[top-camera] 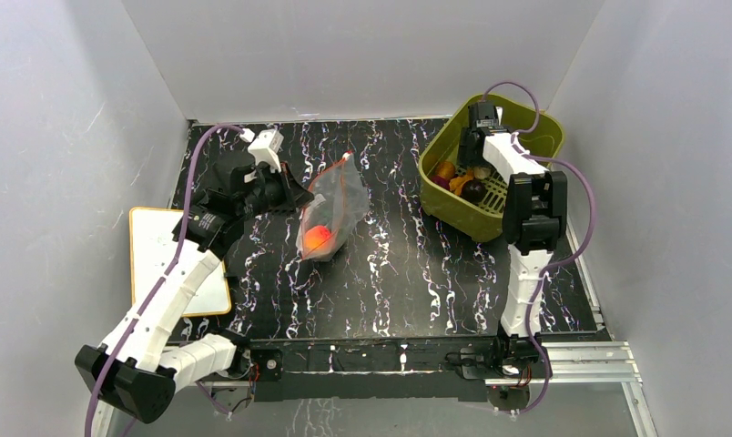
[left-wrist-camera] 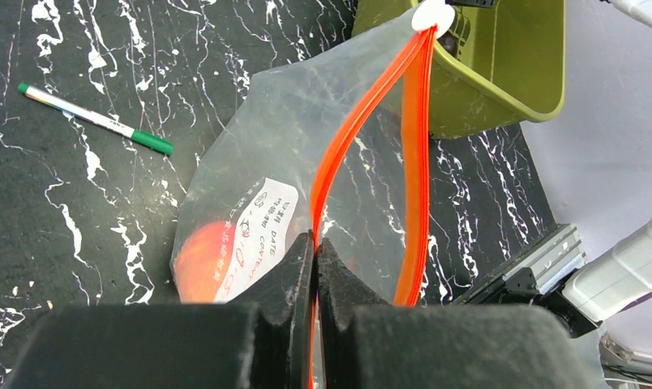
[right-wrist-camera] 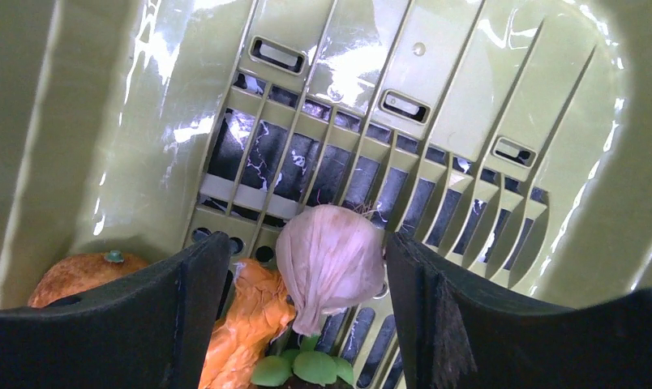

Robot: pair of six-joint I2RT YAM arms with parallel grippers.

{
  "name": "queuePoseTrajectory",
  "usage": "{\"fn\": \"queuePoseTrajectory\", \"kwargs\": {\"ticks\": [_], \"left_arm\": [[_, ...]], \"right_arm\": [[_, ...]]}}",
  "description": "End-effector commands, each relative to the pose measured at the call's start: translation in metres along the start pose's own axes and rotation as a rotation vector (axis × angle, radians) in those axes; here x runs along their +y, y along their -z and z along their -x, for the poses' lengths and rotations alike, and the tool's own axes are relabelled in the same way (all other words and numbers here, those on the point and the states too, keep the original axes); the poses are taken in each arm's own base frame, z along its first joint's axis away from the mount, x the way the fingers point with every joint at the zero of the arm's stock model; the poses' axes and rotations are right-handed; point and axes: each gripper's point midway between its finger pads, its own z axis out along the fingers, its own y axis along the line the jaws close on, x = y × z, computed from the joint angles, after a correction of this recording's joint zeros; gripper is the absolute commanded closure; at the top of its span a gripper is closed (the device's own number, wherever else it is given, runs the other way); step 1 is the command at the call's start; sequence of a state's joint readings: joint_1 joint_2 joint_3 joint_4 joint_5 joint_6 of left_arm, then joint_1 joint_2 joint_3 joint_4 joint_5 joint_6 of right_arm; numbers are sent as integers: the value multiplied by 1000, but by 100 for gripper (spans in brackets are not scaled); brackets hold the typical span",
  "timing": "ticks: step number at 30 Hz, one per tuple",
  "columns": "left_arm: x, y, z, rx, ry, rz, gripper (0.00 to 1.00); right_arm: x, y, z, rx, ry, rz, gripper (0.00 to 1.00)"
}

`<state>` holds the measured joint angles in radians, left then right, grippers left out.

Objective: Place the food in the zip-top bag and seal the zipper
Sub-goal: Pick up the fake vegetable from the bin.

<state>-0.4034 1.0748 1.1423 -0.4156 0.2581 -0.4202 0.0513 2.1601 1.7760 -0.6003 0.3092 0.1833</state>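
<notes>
The clear zip-top bag (top-camera: pixel 333 205) hangs from my left gripper above the table with an orange-pink peach (top-camera: pixel 317 238) inside. In the left wrist view my left gripper (left-wrist-camera: pixel 315 243) is shut on one side of the red-orange zipper (left-wrist-camera: pixel 363 121), holding the bag (left-wrist-camera: pixel 258 154) mouth open; the peach (left-wrist-camera: pixel 197 259) shows through the plastic. My left gripper (top-camera: pixel 297 196) is at the bag's left edge. My right gripper (top-camera: pixel 476 157) reaches into the green basket and is open. Between its jaws (right-wrist-camera: pixel 305 241) sits a beige bulb piece (right-wrist-camera: pixel 331 259), beside an orange piece (right-wrist-camera: pixel 242 316), a round orange fruit (right-wrist-camera: pixel 71 275) and green leaves (right-wrist-camera: pixel 302 369).
The olive-green basket (top-camera: pixel 540 137) stands tilted at the back right with orange (top-camera: pixel 446 170) and purple (top-camera: pixel 472 190) pieces in it. A white pen with a green cap (left-wrist-camera: pixel 96 119) lies beyond the bag. A white board (top-camera: pixel 157 246) lies at the left table edge.
</notes>
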Motion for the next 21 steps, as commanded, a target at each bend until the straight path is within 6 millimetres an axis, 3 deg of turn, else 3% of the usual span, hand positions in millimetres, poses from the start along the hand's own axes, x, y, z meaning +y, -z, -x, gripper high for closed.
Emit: {"fn": "queuePoseTrajectory", "kwargs": {"ticks": [1,6,15,21], "left_arm": [[1,7,2,-40,11,9,100],[5,10,1,-36,0,35,100],[7,13,1,-45,10,52,100],[7,14,2,-45,13,58,100]], "right_arm": [[0,-1,30,-74,-16,2,32],[-7,-6,27,-73,-8,-34,33],[-14,-2,35,-90,-33,-48,53],[-20,9,34,-89,-28,-65,56]]}}
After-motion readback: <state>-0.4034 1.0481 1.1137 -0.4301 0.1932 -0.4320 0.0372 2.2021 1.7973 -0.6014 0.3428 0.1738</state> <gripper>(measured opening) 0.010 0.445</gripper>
